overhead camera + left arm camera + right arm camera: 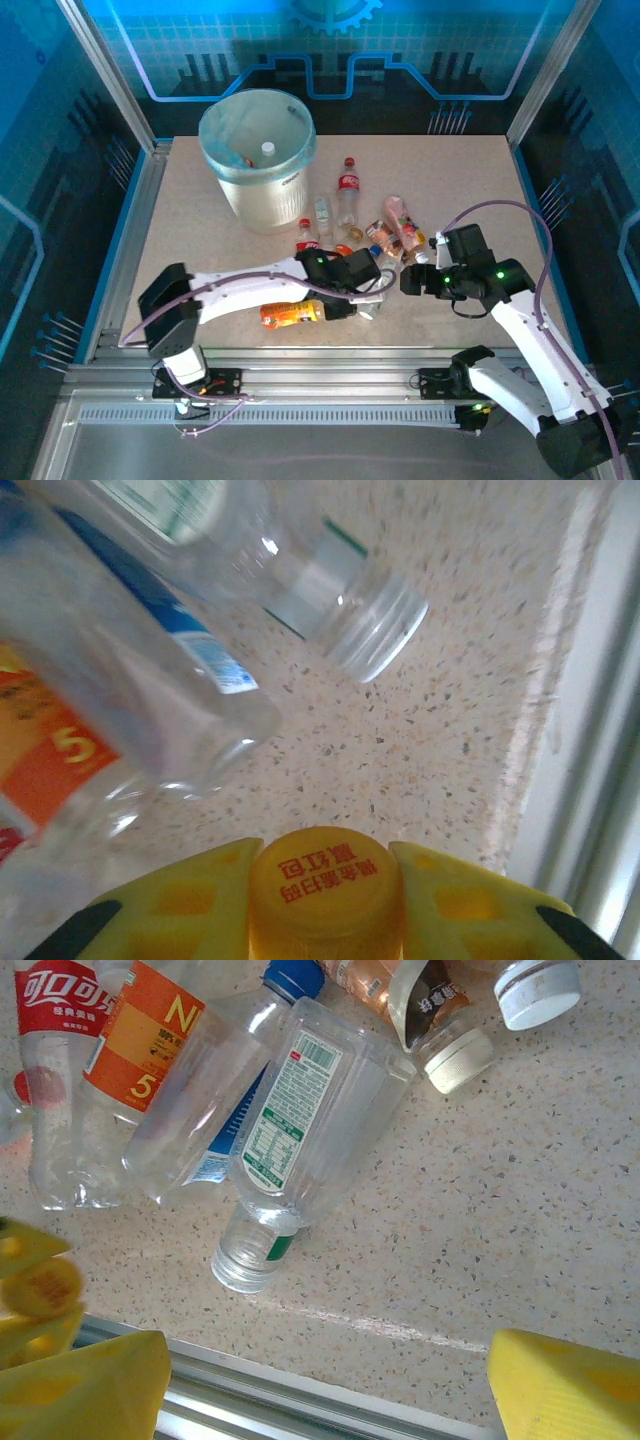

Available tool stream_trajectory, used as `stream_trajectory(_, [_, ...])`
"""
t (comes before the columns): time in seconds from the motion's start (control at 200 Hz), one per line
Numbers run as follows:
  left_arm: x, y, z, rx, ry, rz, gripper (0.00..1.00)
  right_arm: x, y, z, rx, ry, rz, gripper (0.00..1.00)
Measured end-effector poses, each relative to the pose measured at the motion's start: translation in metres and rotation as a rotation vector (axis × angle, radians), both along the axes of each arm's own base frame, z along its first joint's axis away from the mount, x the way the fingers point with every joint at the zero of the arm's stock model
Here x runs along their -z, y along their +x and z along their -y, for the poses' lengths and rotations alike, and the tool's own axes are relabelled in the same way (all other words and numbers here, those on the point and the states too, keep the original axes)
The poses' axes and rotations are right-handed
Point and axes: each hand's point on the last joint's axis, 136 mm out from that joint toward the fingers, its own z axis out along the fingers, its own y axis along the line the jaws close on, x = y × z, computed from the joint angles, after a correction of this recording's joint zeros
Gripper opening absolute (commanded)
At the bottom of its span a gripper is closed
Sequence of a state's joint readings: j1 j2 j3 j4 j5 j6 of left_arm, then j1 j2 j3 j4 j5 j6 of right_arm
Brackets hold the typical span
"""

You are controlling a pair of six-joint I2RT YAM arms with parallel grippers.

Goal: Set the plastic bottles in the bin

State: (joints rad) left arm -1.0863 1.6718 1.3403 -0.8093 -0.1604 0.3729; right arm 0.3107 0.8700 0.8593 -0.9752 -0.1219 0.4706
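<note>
The bin [222, 125] stands at the back left with a white-capped bottle [267, 148] inside. My left gripper [335, 308] is shut on the neck of an orange-labelled bottle [290, 315] held up off the table near the front edge. Its yellow cap [325, 880] sits between the yellow fingers [180, 900]. A clear uncapped bottle [340, 600] with a green-and-white label [300, 1130] lies just beyond it. Several more bottles [347, 190] lie clustered mid-table. My right gripper [408, 280] hovers to the right of the cluster, open wide, with nothing between its fingers [565, 1385].
The table's front edge and a metal rail [300, 1405] run on the near side of my right gripper. A metal frame [130, 230] lines the left side of the table. Bare tabletop [470, 180] lies at the back right.
</note>
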Motion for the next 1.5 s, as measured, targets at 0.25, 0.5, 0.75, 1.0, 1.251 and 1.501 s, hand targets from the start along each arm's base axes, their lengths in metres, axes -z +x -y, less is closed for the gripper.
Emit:
stream_trajectory(0.25, [-0.102, 0.006, -0.014, -0.06, -0.223, 0.103, 0.0, -0.019, 0.007, -0.006, 0.001, 0.04, 0.044, 0.81])
stream_trajectory(0.5, [-0.251, 0.061, -0.044, -0.274, -0.58, 0.34, 0.0, -0.046, 0.016, -0.011, 0.012, 0.085, 0.094, 0.76])
stream_trajectory(0.75, [-0.39, 0.144, -0.111, -0.558, -0.876, 0.613, 0.0, -0.121, 0.03, -0.042, -0.052, 0.15, 0.253, 0.71])
stream_trajectory(1.0, [-0.404, 0.26, -0.175, -0.806, -1.033, 0.733, 0.0, -0.209, 0.057, -0.124, -0.243, 0.2, 0.455, 0.72])
stream_trajectory(1.251, [-0.343, 0.361, -0.191, -0.898, -1.063, 0.687, 0.0, -0.167, 0.081, -0.167, -0.319, 0.125, 0.363, 0.74])
stream_trajectory(1.501, [-0.264, 0.383, -0.173, -0.87, -1.055, 0.614, 0.01, -0.143, 0.076, -0.162, -0.323, 0.101, 0.331, 0.74])
